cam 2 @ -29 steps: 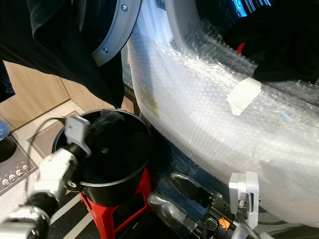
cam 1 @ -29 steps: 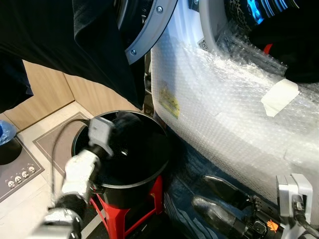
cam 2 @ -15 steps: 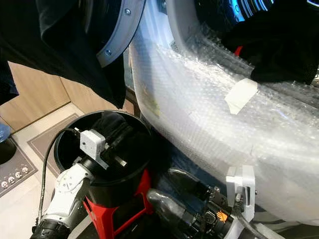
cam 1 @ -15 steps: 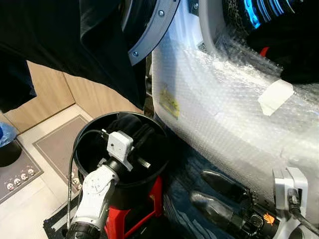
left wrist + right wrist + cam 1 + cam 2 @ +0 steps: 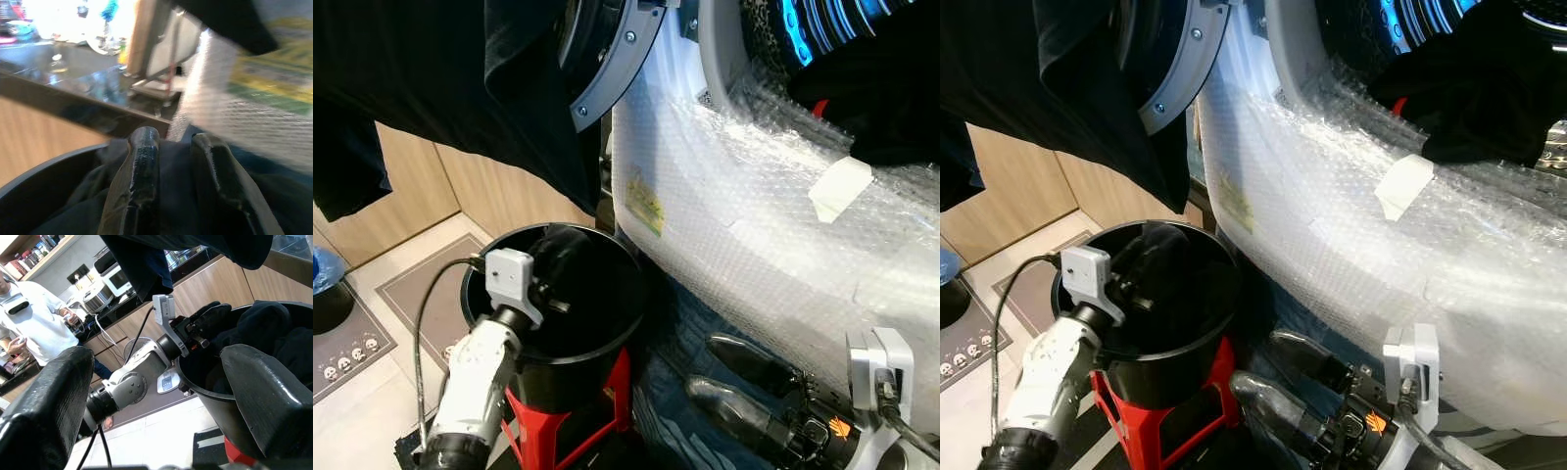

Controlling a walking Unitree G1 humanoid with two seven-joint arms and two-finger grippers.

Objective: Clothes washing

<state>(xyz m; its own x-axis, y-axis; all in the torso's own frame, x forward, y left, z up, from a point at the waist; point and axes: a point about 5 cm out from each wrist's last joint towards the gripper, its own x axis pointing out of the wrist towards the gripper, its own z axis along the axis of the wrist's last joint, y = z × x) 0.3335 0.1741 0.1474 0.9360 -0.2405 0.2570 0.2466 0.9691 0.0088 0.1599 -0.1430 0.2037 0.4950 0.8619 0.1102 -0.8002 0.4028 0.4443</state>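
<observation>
A black bucket [image 5: 607,343] on a red stool [image 5: 548,421] holds a heap of dark clothes [image 5: 570,257]. My left gripper [image 5: 554,294] reaches over the bucket's near rim, just above the clothes; in the left wrist view, dark cloth [image 5: 73,215] lies around and behind it. To the right stands the washing machine, wrapped in bubble wrap [image 5: 754,225], its door [image 5: 612,69] swung open. A dark garment [image 5: 1489,88] lies in the drum's mouth. My right gripper [image 5: 705,370] is low beside the bucket, open with nothing in it.
A large black garment [image 5: 431,78] hangs over the open door, above the bucket. A mat lies on the floor to the left. A person [image 5: 29,328] in white stands behind in the right wrist view.
My left gripper has moved only a little, staying at the bucket's mouth. The right arm has stayed put. The camera has barely moved.
</observation>
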